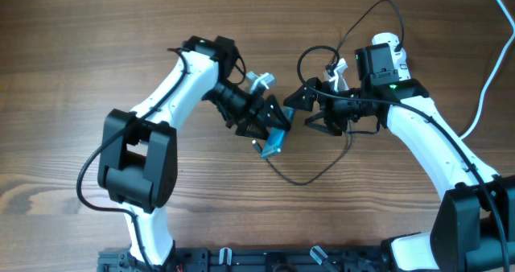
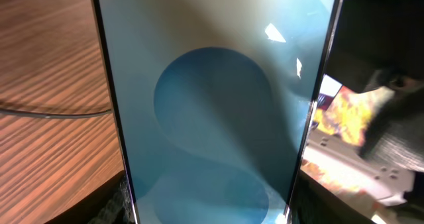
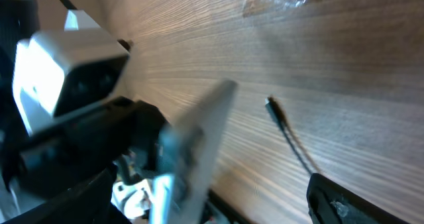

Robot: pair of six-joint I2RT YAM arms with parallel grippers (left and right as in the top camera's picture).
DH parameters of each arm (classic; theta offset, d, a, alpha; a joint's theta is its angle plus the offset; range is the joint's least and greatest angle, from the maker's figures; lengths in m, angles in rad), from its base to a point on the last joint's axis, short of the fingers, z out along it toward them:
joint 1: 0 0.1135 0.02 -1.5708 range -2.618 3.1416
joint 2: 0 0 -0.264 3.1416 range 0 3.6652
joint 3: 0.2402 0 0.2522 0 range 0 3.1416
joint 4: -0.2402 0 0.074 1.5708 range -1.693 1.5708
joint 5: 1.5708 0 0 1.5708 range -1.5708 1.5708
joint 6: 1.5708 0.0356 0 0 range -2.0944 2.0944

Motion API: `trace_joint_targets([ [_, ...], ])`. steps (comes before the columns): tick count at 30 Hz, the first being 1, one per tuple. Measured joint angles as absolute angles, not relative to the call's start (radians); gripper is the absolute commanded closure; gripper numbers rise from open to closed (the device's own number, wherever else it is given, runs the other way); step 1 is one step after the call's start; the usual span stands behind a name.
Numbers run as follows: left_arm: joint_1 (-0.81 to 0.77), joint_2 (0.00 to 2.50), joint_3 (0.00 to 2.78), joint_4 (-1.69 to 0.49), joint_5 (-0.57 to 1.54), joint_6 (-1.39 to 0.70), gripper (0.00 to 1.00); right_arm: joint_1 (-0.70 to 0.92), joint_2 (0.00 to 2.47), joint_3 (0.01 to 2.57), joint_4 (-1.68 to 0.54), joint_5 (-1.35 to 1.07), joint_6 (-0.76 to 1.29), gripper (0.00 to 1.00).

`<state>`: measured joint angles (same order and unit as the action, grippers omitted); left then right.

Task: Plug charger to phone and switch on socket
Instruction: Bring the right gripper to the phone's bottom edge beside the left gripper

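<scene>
The phone (image 1: 274, 142) is held off the table, my left gripper (image 1: 268, 132) shut on its long edges. Its teal-blue screen (image 2: 212, 105) fills the left wrist view, with the left gripper (image 2: 209, 216) clamped on it at the bottom edge. My right gripper (image 1: 311, 111) stands open just right of the phone, holding nothing. The charger's black cable (image 1: 310, 178) loops over the table below both grippers. Its plug tip (image 3: 270, 103) lies free below the left gripper. The phone (image 3: 199, 141) appears edge-on and blurred. The white socket (image 1: 387, 40) lies half hidden behind the right wrist.
A thick white cord (image 1: 488, 71) runs along the far right of the wooden table (image 1: 80, 47). The left arm's wrist housing (image 3: 66, 78) crowds the left of the right wrist view. More cable (image 2: 53, 113) crosses the table left of the phone.
</scene>
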<state>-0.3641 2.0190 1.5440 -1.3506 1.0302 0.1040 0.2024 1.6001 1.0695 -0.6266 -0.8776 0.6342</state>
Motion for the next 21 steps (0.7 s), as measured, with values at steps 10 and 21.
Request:
trace_joint_targets([
  [10, -0.411, 2.019, 1.544, -1.341, 1.017, 0.127, 0.74, 0.242, 1.6, 1.069, -0.681, -0.84, 0.763, 0.5],
  [21, -0.412, 2.019, 1.544, -1.32, 0.918, 0.139, 0.74, 0.354, 1.6, 1.069, -0.688, -0.657, 0.849, 0.65],
])
